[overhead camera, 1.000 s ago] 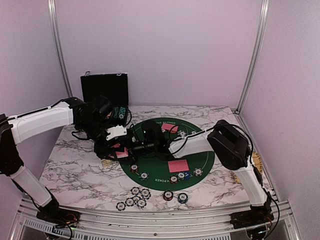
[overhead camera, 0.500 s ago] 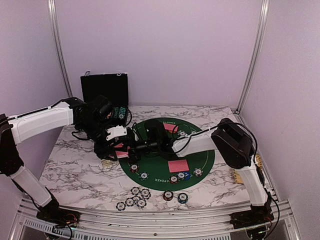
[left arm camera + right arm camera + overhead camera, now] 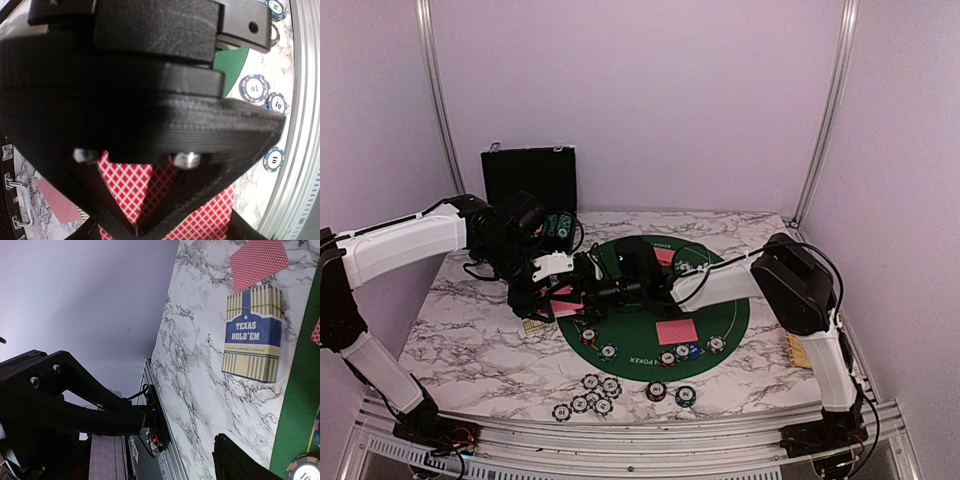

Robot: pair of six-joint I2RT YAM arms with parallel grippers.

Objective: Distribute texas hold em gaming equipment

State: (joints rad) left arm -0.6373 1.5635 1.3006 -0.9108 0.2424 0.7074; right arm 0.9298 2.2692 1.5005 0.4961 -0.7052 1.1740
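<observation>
- Right arm (image 3: 790, 285): over the last second its elbow has swung out toward the right wall. The forearm still reaches across the green poker mat (image 3: 725, 322) toward my left side.
- Right gripper (image 3: 590, 295): it has backed away slightly but still sits close to the left gripper (image 3: 558, 290). On the wrist camera its fingers (image 3: 100, 415) stand apart with nothing between them, though the gap has been narrowing.
- Left gripper: it has not moved. It is clamped on the deck of red-backed cards (image 3: 132, 187), and the right gripper's black body fills the view just in front.
- My read: the right gripper is drawing back from the deck. I can't see any card taken yet.
- Texas Hold'em card box (image 3: 252, 335): flat on the marble beyond the right fingers, with a loose card (image 3: 260, 262) just past it.
- Dealt card (image 3: 677, 331): on the mat, behind the right gripper.
- Poker chips (image 3: 590, 395): clustered well apart from both grippers, unchanged.
</observation>
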